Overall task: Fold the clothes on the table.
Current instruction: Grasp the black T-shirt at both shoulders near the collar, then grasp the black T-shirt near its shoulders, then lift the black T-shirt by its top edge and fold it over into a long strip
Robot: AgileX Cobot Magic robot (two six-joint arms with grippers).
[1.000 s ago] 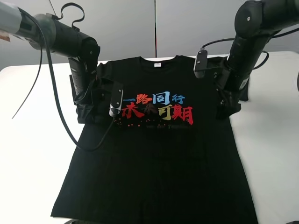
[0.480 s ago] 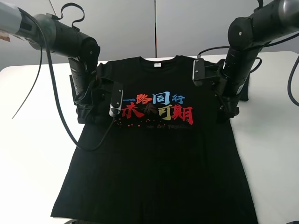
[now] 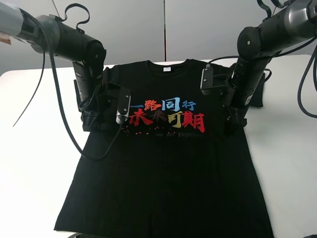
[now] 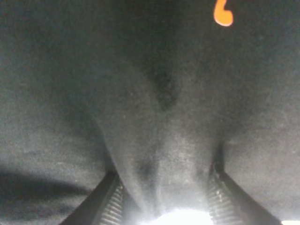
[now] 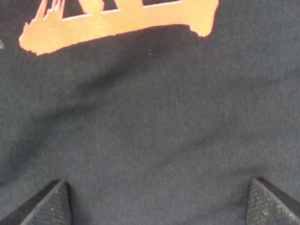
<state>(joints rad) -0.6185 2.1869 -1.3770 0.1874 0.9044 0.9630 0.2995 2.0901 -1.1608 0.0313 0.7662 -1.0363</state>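
The black T-shirt (image 3: 168, 168) lies flat, front up, on the white table (image 3: 34, 148). Its red, blue and yellow print (image 3: 166, 115) faces up and the white neck label (image 3: 167, 69) is at the far edge. My left gripper (image 3: 99, 124) is down on the shirt's left shoulder area. In the left wrist view (image 4: 164, 206) its fingers stand part open on either side of a raised ridge of the cloth (image 4: 159, 140). My right gripper (image 3: 232, 121) is just right of the print. In the right wrist view (image 5: 157, 206) its fingers (image 5: 51, 204) stand wide apart over flat cloth (image 5: 154, 131).
Grey wall panels (image 3: 163, 29) stand behind the table's far edge. A black cable (image 3: 49, 89) hangs from the left arm over the table. The right sleeve (image 3: 257, 94) sticks out past the right arm. Bare table shows on both sides of the shirt.
My right arm has moved left and down, bringing its gripper in closer to the print's right edge. The left arm and the shirt have not moved.
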